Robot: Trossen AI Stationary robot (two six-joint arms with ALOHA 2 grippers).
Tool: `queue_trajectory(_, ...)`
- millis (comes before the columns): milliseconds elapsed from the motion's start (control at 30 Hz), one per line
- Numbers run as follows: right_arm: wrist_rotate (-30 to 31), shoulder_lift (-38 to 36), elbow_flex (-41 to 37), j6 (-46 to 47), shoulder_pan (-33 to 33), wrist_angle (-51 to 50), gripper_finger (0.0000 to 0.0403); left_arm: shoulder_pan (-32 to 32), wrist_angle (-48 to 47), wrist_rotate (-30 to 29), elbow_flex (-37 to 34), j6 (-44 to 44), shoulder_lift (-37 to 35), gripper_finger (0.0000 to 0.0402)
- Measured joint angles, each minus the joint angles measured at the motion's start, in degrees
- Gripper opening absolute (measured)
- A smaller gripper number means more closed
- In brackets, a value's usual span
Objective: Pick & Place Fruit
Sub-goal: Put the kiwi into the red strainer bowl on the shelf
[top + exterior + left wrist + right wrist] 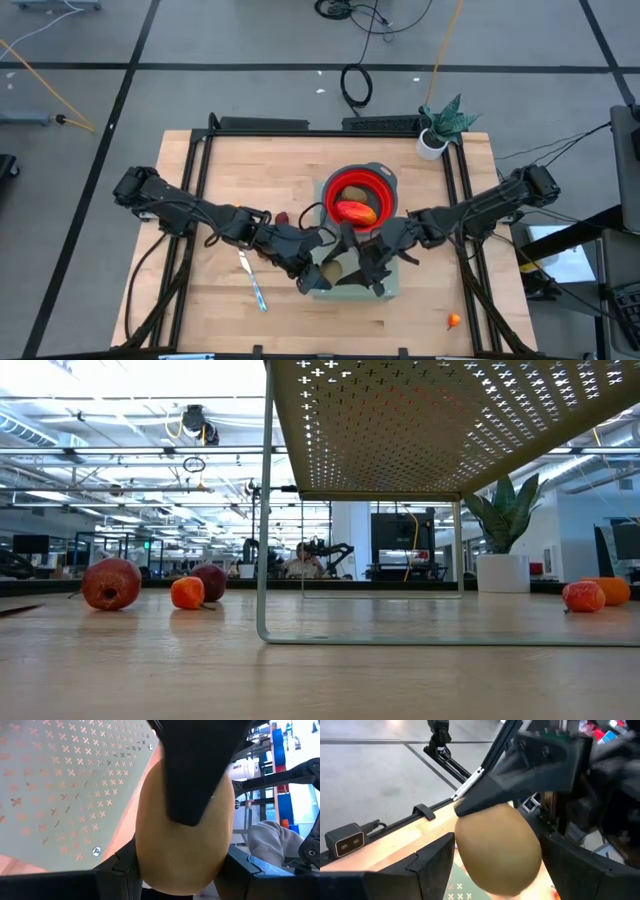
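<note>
Fruit (182, 840) between both grippers' jaws

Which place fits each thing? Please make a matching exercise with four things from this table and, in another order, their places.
Things:
1. red-orange fruit
2. knife
3. small orange ball
4. brown oval fruit

Places:
A. between the left pincer's fingers
B. in the red bowl
C. alone near the table's right edge
D. flat on the bare wood, on the left arm's side

Pairs: 1-B, 2-D, 3-C, 4-A
</note>
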Motion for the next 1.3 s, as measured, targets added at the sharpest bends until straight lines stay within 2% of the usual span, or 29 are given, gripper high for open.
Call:
queue_trajectory(400, 0.2, 0.0, 0.0, 0.1, 0.0, -0.2, 0.0225, 0.1, -0.5, 1.0, 0.0, 0.4, 0.0, 0.0177)
queue_trajectory(833, 0.5, 0.0, 0.0, 0.8, 0.0, -0.6, 0.0218, 0.6, -0.7, 1.8, 0.0, 1.6, 0.0, 0.0179)
queue_trajectory(1300, 0.8, 0.0, -0.1, 2.0, 0.0, -3.1, 0.0217, 0.6, -5.6, 2.8, 0.0, 9.0, 0.0, 0.0285)
